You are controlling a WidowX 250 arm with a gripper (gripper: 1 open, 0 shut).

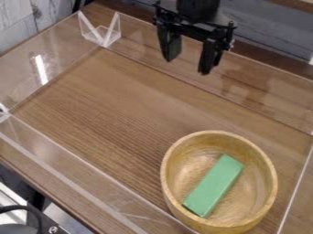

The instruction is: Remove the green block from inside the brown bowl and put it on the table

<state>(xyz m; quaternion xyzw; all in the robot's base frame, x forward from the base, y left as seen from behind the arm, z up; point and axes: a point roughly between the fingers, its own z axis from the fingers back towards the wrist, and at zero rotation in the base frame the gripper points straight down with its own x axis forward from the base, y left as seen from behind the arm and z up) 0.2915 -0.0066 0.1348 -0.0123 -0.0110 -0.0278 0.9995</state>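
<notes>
- The green block [214,186] lies inside the brown bowl [180,164], flat on its floor and slanted a little, with bare wood around it; the thick rim rises on all sides, so it probably cannot slide out and has to be lifted.
- The bowl sits on the table [110,108] toward the near right of the view, and the broad stretch of tabletop beside it would likely serve as the place to set the block down.
- The gripper [193,58] hangs over the far part of the table, well apart from the bowl. Its two dark fingers are spread wide with nothing between them, a stance that suits an approach to a block not yet grasped.
- Being narrow and long, the block would probably be best taken across its short width, which leaves the fingers room to go down on either side without meeting the bowl's wall.
- The step in hand seems to be the very start: the arm needs to travel toward the bowl, line up with the slanted block and descend.
- A finger coming down off-centre could catch the rim and shove the bowl; a low carry could knock the block against the wall on the way out.
</notes>
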